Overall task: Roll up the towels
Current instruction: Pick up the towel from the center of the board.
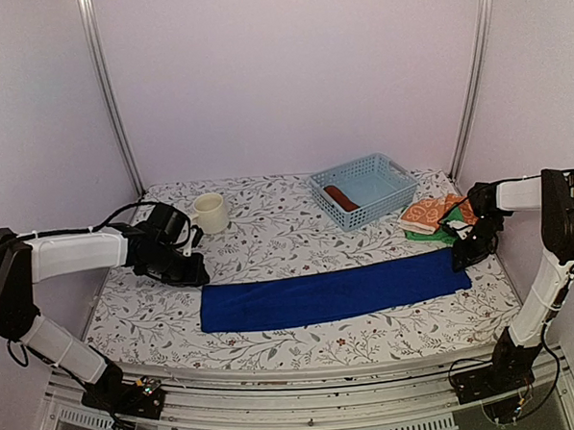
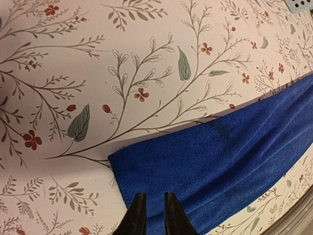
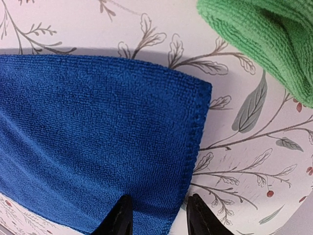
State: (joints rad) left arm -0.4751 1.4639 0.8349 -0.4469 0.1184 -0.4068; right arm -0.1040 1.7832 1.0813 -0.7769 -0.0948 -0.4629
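Blue towel lies flat, long axis left-right, between parted right fingers and narrowly gapped left fingers.

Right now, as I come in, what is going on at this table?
Two robot arms are working on a blue towel, lying flat as a long strip across the table. The left claw is over its left end, jaws almost together; the right claw is over its right end, jaws apart. Rolling has not started. A rust-brown towel already lies in the basket; an orange towel and a green towel wait near the right arm.
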